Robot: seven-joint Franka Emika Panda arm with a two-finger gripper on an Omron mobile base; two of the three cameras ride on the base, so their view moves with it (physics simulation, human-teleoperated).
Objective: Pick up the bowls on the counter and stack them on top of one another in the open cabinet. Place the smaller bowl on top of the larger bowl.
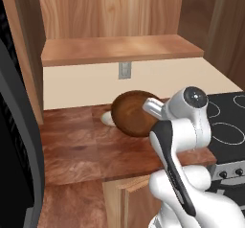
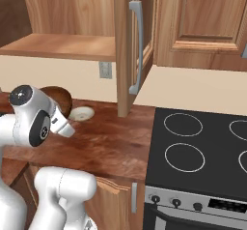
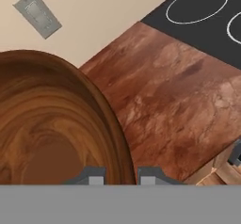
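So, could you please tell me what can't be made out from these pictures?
- Smaller bowl: in the left base view the larger bowl hides most of it.
- Larger bowl: in the right base view the arm covers much of it; in the hand view the picture's edges cut it off.
- Gripper: in the hand view only the fingertips show, either side of the brown rim.
- Cabinet: its top is cut off by the upper edge.

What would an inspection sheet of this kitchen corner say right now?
Surface: reddish wood counter.
Job's things: brown wooden bowl tilted, lifted off the counter; small cream bowl on the counter; open cabinet, shelf bare.
Clutter: nothing seen.
Grippers: gripper shut on the brown wooden bowl's rim, one finger inside, one outside.
Cables: nothing seen.
Surroundings: black stovetop, wall outlet, cabinet door swung open.
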